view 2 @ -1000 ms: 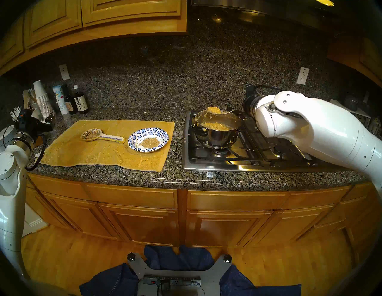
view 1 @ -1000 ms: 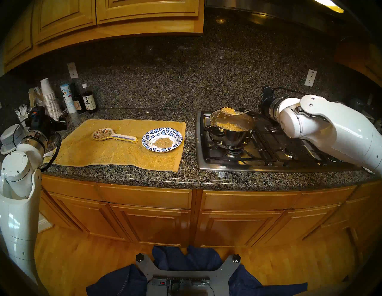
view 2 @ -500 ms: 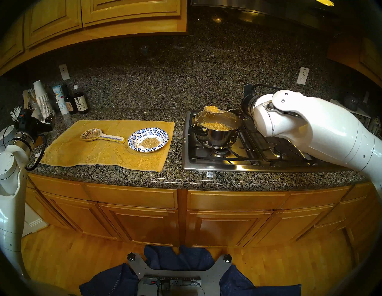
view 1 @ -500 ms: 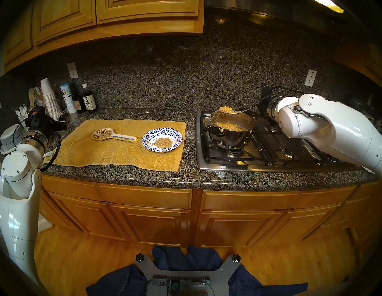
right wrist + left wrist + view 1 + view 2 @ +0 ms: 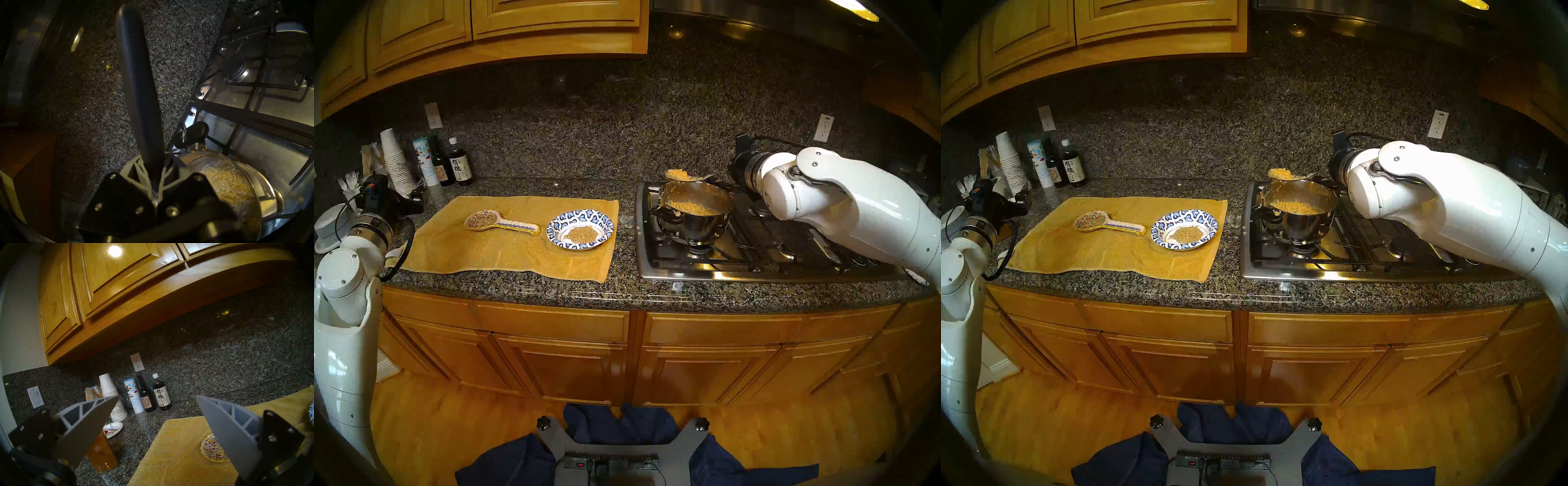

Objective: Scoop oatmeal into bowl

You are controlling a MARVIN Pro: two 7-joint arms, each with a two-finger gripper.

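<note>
1. My right gripper is pinched tight on the dark handle of a spoon; in my right wrist view the handle rises straight out from between the pale fingers, which press against it on both sides.

2. Out beyond that gripper, to its left in the head views, the metal spoon head carries a heaped load of oatmeal: tan-yellow, lumpy and grainy, mounded above the spoon's edge.

3. The loaded spoon hangs in the air above the far left rim of the steel pot, clear of it.

4. The pot stands on the stove below and in front of my right gripper. More oatmeal fills its bottom, the same pale yellow, wet and flaky, with smears up the inner wall.

5. The bowl lies well to the left of my right gripper, on a yellow towel. Its wide rim bears a blue-and-white wavy pattern; a flat brownish patch of oatmeal covers part of its white centre.

6. A painted ceramic spoon rest lies just left of the bowl, apart from it.

7. My left gripper is spread wide and holds nothing, hovering near the towel's left end; beyond it stand paper cups and bottles.
</note>
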